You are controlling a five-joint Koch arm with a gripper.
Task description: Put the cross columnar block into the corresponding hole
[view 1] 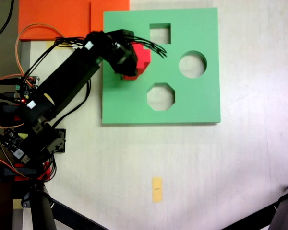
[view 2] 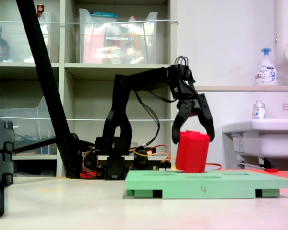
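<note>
- Black two-fingered pincer (view 2: 194, 135) of the Koch arm, pointing down, fingers spread on either side of the top of the small bright red foam block with a plus-shaped cross-section (view 2: 192, 151); contact with its sides cannot be told for sure from the second exterior view.
- In the first exterior view, same pincer (view 1: 129, 60) lying over the block (view 1: 140, 61), hiding most of it; only the red edge toward the first exterior view's right and bottom visible.
- Red block upright, slightly tilted, its base on the flat green square foam board (view 2: 209, 184), standing well above the board surface rather than sunk flush.
- Plus-shaped cutout itself hidden beneath block and pincer; whether the block's base sits in it cannot be told.
- On the board (view 1: 192, 103) in the first exterior view: square cutout (view 1: 160, 33) just above and to the right of the block, round cutout (view 1: 192, 64) further right, octagonal cutout (view 1: 160, 96) below and to the right.
- Black arm (view 1: 67, 81) reaching in from the board's left side in the first exterior view, wires trailing along it.
- Orange sheet (view 1: 57, 19) touching the board's upper-left corner region.
- Small yellow tag (view 1: 157, 189) on the pale table, well below the board.
</note>
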